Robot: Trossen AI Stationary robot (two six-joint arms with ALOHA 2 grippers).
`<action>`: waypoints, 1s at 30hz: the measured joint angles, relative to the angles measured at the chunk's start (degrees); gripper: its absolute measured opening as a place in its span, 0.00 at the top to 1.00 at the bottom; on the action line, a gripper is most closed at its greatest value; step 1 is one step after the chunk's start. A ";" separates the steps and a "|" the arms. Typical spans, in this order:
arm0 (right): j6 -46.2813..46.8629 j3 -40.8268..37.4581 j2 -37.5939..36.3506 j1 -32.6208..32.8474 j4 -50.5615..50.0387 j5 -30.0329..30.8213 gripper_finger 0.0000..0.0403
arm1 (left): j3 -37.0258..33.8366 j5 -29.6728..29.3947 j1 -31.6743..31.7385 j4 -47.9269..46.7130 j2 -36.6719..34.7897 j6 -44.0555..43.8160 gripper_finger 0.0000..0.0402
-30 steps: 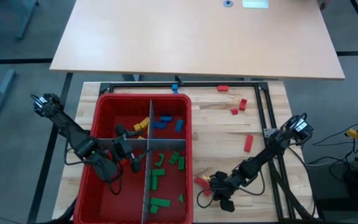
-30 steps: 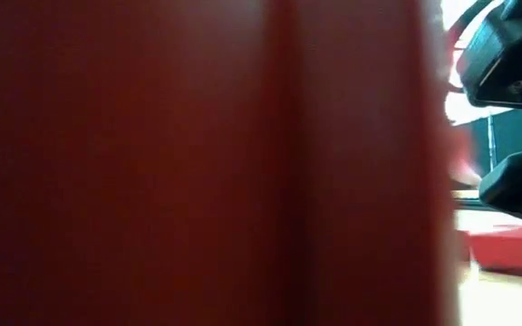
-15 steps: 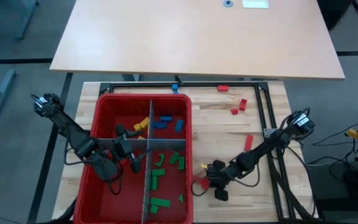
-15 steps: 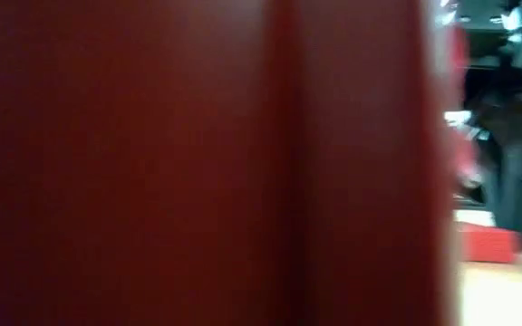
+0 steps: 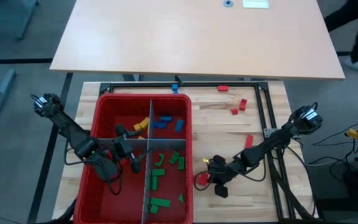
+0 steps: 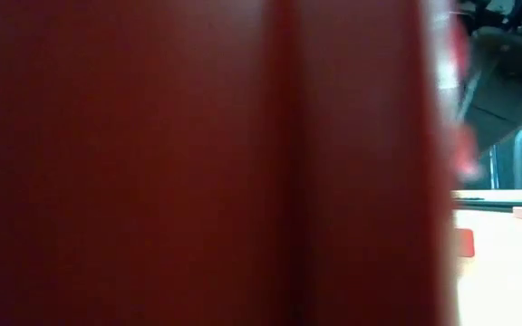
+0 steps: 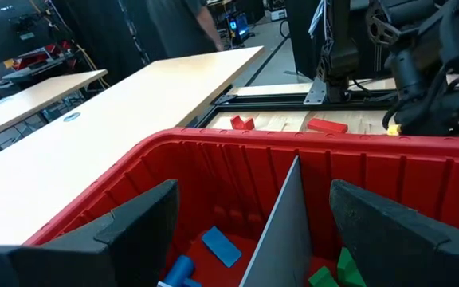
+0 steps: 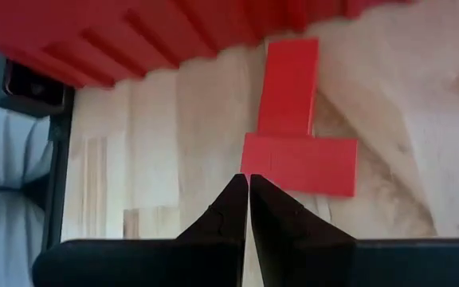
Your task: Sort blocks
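**Right pincer shut, empty, at two red blocks**

Right pincer [image 8: 249, 185] closed on nothing, tips at two touching red blocks [image 8: 297, 163] on table [image 5: 229, 130] beside red bin [image 5: 188, 149], likely nudging them apart. Left pincer [image 7: 249, 219] open over bin, waiting

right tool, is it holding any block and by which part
Nothing. The right tool has its fingers shut together on nothing, just short of two red blocks lying in a T on the table by the red bin.
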 joint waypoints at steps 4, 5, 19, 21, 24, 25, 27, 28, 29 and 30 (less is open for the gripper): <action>-0.43 0.02 0.07 -0.89 0.38 2.06 1.00 | 0.00 0.13 0.00 -0.03 0.00 0.04 0.22; -0.44 0.02 0.08 -1.23 0.45 2.54 1.00 | 0.00 0.15 0.00 -0.03 0.00 0.07 0.22; -3.32 0.02 0.08 -5.26 1.01 4.81 1.00 | 0.00 0.50 0.00 -0.17 0.00 0.29 0.22; -3.35 0.02 0.09 -5.43 1.01 4.78 1.00 | 0.00 0.52 0.00 -0.18 0.00 0.44 0.22; -3.35 0.04 0.77 -5.49 1.17 4.76 1.00 | 0.00 0.50 0.00 -0.18 0.00 0.44 0.22; -3.35 0.04 1.32 -5.53 1.25 4.59 1.00 | 0.00 0.50 0.00 -0.18 0.00 0.44 0.22; -3.33 0.04 2.93 -5.56 1.69 4.17 1.00 | 0.00 0.51 -0.02 -0.20 0.00 0.44 0.22; -3.34 0.04 3.80 -5.56 1.94 3.83 1.00 | 0.00 0.50 0.00 -0.20 0.00 0.44 0.22; -3.31 0.04 4.59 -5.56 2.26 3.48 1.00 | 0.00 0.50 0.00 -0.19 0.00 0.44 0.22; -3.23 0.05 5.28 -5.59 2.74 2.83 1.00 | 0.00 0.50 0.00 -0.21 0.00 0.44 0.22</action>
